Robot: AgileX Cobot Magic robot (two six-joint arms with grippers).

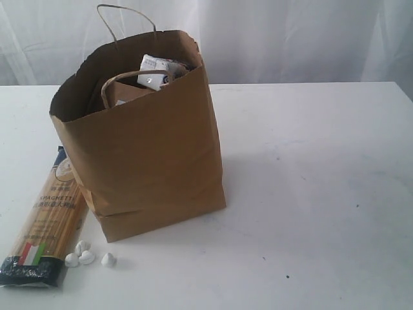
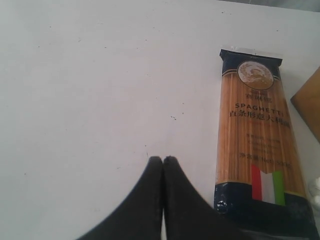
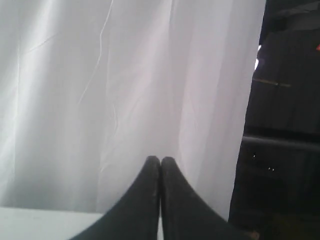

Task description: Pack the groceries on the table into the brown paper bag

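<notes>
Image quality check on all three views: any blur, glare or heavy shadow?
Exterior view: soft, even light, a faint shadow right of the brown paper bag, the table nearly washed out. Left wrist view: spaghetti packet print legible, left gripper close and soft-edged. Right wrist view: right gripper soft-edged against a bright curtain.

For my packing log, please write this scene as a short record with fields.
bag: brown paper bag upright on the table, top open
inside, visible: white-blue carton
outside: spaghetti packet lying flat beside the bag; four small white lumps beside it
left gripper: nearly shut, near the packet
right gripper: shut, empty, facing a white curtain
</notes>
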